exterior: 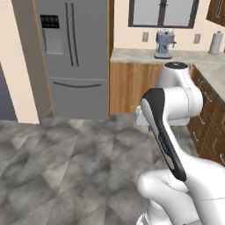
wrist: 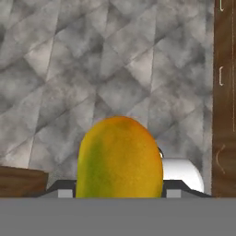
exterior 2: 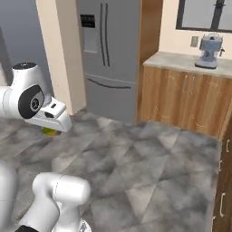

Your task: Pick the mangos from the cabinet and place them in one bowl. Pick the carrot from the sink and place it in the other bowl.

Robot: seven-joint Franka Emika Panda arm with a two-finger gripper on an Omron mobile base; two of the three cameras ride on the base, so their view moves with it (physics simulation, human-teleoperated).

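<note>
A yellow-green mango (wrist: 119, 159) with an orange top sits between the fingers of my gripper (wrist: 119, 192), which is shut on it, above the grey tiled floor. In the right base view the gripper (exterior 2: 51, 130) hangs under the white hand at the left, and a sliver of the mango (exterior 2: 50, 132) peeks out below it. The arm's elbow and forearm (exterior: 165, 132) cover the hand in the left base view.
A steel fridge (exterior: 77, 57) stands ahead on the left. A wooden counter run (exterior 2: 181, 97) carries a coffee machine (exterior: 164, 44) and a paper roll (exterior: 215, 41). Dark wooden cupboards with short pulls (exterior: 215, 127) line the right. Open grey floor (exterior: 66, 167) lies between.
</note>
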